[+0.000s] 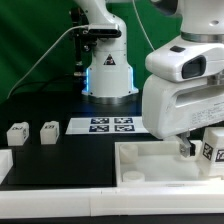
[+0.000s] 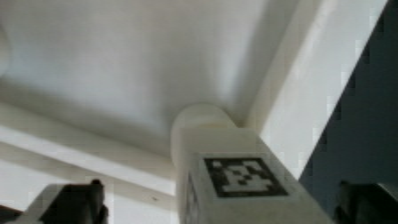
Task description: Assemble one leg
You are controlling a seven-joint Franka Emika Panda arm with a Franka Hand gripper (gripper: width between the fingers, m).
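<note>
Arm base (image 1: 105, 65) at rear centre, upright. Wrist (image 1: 185, 85) at the exterior view's right, pointing straight down, low. End effector (image 1: 188, 147) beneath it; fingers (image 2: 71, 203) spread wide, both dark tips showing in wrist view.

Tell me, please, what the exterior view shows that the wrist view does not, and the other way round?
Only the exterior view: the marker board, two loose legs on the exterior view's left, and the arm's base. Only the wrist view: both fingertips at once, apart, each clear of the leg between them. Both: that leg with its tag, the tabletop and the gripper.
</note>
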